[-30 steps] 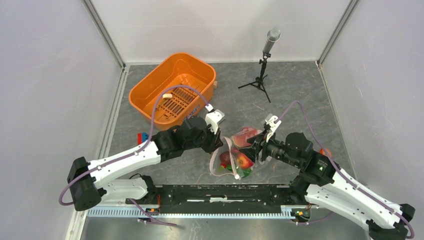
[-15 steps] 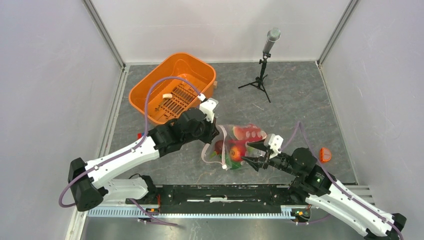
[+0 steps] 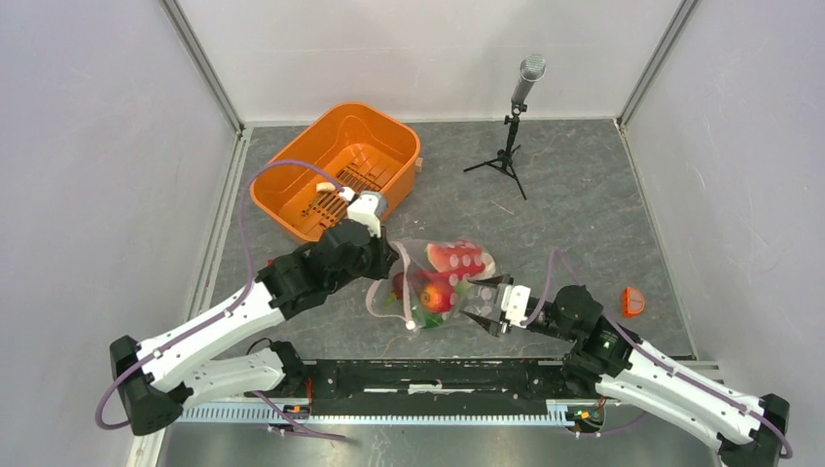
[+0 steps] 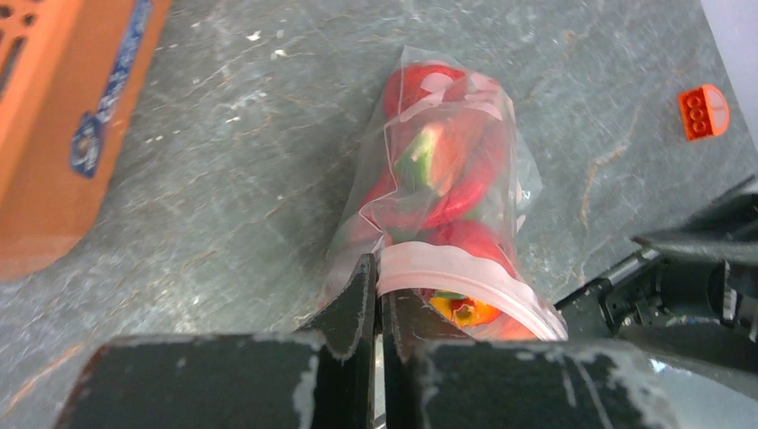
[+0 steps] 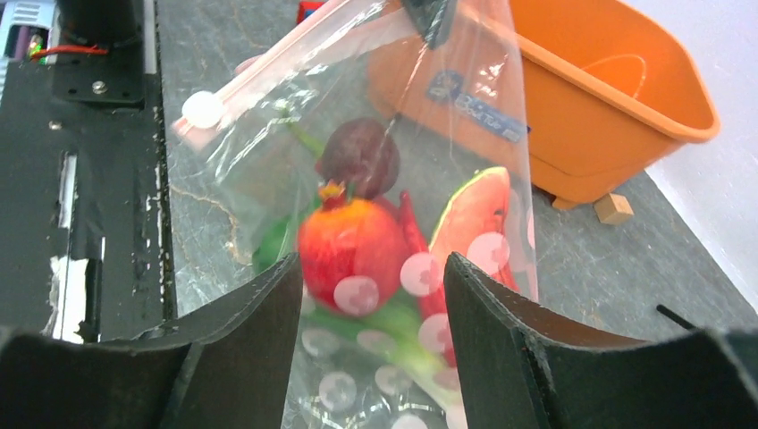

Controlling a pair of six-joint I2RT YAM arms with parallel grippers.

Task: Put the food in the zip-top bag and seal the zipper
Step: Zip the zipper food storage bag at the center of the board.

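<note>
The clear zip-top bag [image 3: 443, 280] lies on the grey table between the arms and holds the food: a red piece [image 5: 353, 250], a dark round piece [image 5: 359, 156], a watermelon slice [image 5: 474, 223] and a green leafy vegetable [image 5: 277, 243]. My left gripper [image 3: 385, 261] is shut on the pale pink zipper [image 4: 465, 279] at the end of the bag's mouth [image 4: 380, 277]. The mouth bows open beside it. My right gripper [image 3: 479, 317] is open at the bag's near right side. In the right wrist view the bag [image 5: 384, 179] sits between its spread fingers [image 5: 259, 331].
The orange tub [image 3: 336, 170] stands at the back left, with a small wooden block [image 5: 613, 208] by its corner. A microphone on a tripod [image 3: 511, 126] stands at the back. An orange block [image 3: 632, 302] lies at the right. The black base rail [image 3: 438, 375] runs along the near edge.
My left gripper has pulled the bag left and a little farther back. My right gripper has drawn back from the bag, dropped toward the table and followed it leftward, open.
</note>
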